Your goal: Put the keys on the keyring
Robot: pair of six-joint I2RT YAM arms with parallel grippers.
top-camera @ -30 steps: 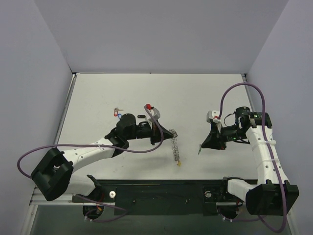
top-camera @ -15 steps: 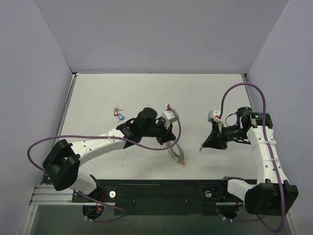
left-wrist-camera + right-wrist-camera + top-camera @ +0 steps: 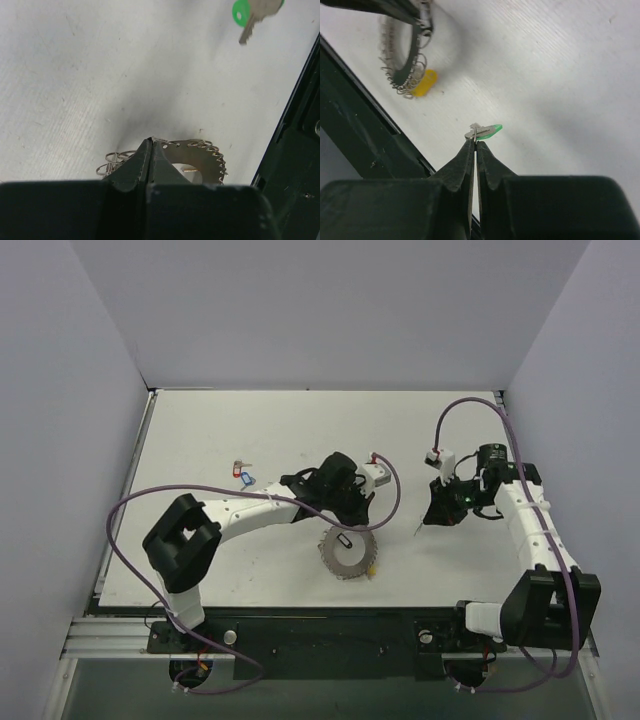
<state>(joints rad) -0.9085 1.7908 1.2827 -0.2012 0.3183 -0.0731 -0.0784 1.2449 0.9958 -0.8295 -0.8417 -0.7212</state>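
Top view: the left gripper [image 3: 343, 533] is pinching one keyring [image 3: 350, 560] at its rim. Two loose keys [image 3: 242, 473], red and blue, are lying well apart from its fingers. The right gripper [image 3: 424, 524] is holding something thin.

Left wrist: the fingers [image 3: 142, 157] are pressing together on the ring.

Right wrist: the fingers [image 3: 465, 160] are pinching one green-headed key [image 3: 485, 131]. One yellow tag [image 3: 423, 82] is hanging from the ring beyond them.

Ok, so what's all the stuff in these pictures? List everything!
keyring: one, silvery, front middle of the table, gripped by the left tool
yellow tag: one, yellow, on the keyring
green key: one, green head, pinched in the right tool
red key and blue key: one each, lying together, table's left side
table: one, white
cables: two, purple, one looping by each arm
left tool: one, black, shut on the keyring
right tool: one, black, shut on the green key
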